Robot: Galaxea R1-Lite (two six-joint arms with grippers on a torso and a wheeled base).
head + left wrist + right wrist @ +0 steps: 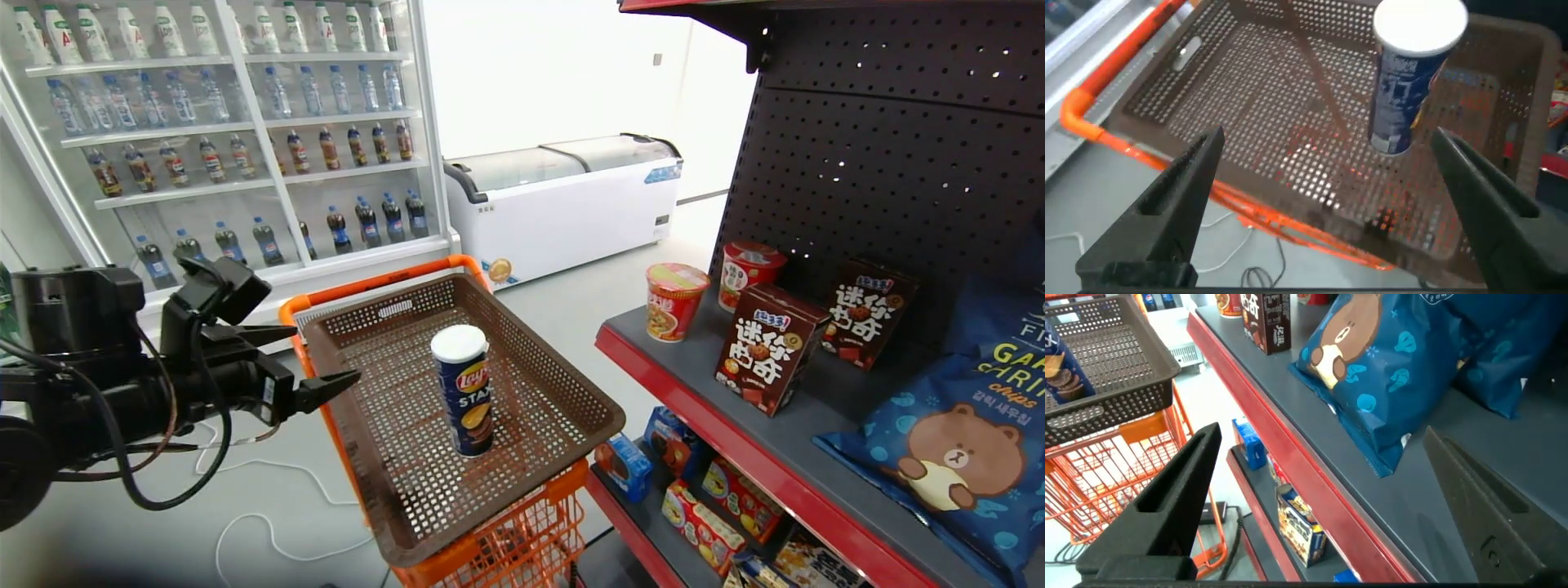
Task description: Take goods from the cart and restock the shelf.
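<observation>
Shop aisle, left pincer [326, 354] wide open, empty, near basket [608, 406]

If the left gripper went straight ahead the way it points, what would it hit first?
Most likely the chips can standing in the brown basket, ahead between the open jaws. The left gripper seems to clear the rim, but height is unclear.

Logo lettering on chip can [462, 390]; big white characters on brown snack boxes [767, 349]; yellow lettering on blue chip bag [955, 445]; noodle cups [674, 300] print illegible.
</observation>
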